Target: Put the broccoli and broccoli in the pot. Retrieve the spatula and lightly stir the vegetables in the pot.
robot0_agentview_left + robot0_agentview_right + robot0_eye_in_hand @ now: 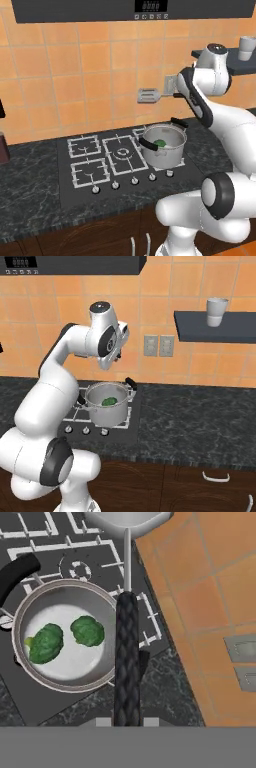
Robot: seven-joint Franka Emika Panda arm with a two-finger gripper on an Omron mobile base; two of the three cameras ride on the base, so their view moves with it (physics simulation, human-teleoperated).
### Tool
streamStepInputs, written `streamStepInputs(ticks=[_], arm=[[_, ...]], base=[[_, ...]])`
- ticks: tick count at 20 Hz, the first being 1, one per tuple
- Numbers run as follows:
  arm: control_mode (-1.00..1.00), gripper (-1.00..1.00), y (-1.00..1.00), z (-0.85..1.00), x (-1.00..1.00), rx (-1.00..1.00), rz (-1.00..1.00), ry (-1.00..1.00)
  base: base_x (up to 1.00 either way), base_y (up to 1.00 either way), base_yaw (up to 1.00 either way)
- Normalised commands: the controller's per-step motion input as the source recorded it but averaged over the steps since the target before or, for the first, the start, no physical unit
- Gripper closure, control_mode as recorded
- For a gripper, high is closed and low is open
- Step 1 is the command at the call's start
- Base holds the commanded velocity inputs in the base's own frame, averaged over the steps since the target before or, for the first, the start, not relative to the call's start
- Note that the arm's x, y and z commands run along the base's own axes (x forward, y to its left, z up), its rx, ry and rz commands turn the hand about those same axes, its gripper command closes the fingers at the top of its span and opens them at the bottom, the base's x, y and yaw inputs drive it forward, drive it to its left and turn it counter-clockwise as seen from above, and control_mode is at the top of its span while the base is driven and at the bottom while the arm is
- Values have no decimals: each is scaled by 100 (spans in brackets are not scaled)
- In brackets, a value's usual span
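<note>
Your end effector (127,719) is clamped on the spatula's black handle, low in the hand view, with the handle running straight up the middle of that picture. In the left base view the spatula (150,95) hangs in the air in front of the orange tiled wall (75,75), its slotted silver head pointing left, roughly level, well above the hob.

The pot (164,146) stands on the right-hand front burner of the hob (100,160), upright, black handles at the rim. From the right base view you see it just below the wrist, slightly to the right of the arm. The spatula is above the pot and not touching it.

Two pieces of broccoli (66,638) lie on the pot floor side by side, close together but not touching. One sits nearer the centre, the other toward the wall away from the handle. From the left base view only a patch of green shows over the rim.

The dark marbled tabletop (200,416) runs on either side of the hob. A pale cup (217,311) stands on the dark wall shelf (215,327), well apart from the pot. Two wall sockets (159,345) sit below the shelf's left end.
</note>
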Motion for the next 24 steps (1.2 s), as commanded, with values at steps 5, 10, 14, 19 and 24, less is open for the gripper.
streamStepInputs(ticks=[5,10,14,19,24], arm=[[-100,100,2,2,15,-26,25,-19],[-100,100,3,0,19,-41,24,-9],[-100,100,7,14,16,-32,19,0],[-100,100,9,3,18,-11,28,1],[-100,100,19,2,20,-2,33,-3]], base=[[0,0,0],[0,0,0],[0,0,0],[0,0,0],[0,0,0]])
